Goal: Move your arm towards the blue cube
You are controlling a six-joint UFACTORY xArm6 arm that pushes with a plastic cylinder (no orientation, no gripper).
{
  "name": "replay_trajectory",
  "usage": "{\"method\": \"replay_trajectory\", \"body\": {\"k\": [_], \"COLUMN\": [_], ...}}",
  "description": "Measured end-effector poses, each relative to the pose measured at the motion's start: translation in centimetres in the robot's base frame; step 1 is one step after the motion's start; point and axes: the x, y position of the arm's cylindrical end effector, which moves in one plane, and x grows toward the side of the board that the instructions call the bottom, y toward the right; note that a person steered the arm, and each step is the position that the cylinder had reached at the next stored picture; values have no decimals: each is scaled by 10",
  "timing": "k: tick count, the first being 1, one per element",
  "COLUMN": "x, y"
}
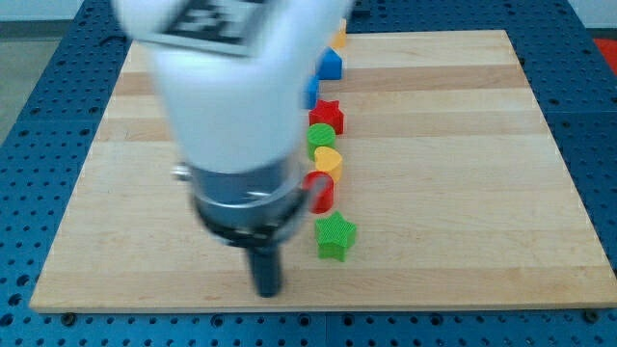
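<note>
My tip (267, 291) rests on the near tabletop (463, 193), left of the green star (335, 237). No pincer shows. The blue cube (331, 65) sits far off, near the middle; I should skirt the block column.

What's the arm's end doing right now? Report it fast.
My tip: a bare rod, no gripper, holding nothing, near the view's bottom edge, left of the green star and apart from it, far from the blue cube.

Lab bench, wooden board (463, 193), blue perforated table (39, 106)
</note>
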Motion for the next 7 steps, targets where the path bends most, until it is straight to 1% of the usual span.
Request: {"method": "replay_trajectory", "body": {"k": [1, 2, 4, 7], "x": [-32, -68, -82, -221], "y": [-23, -24, -27, -26]}}
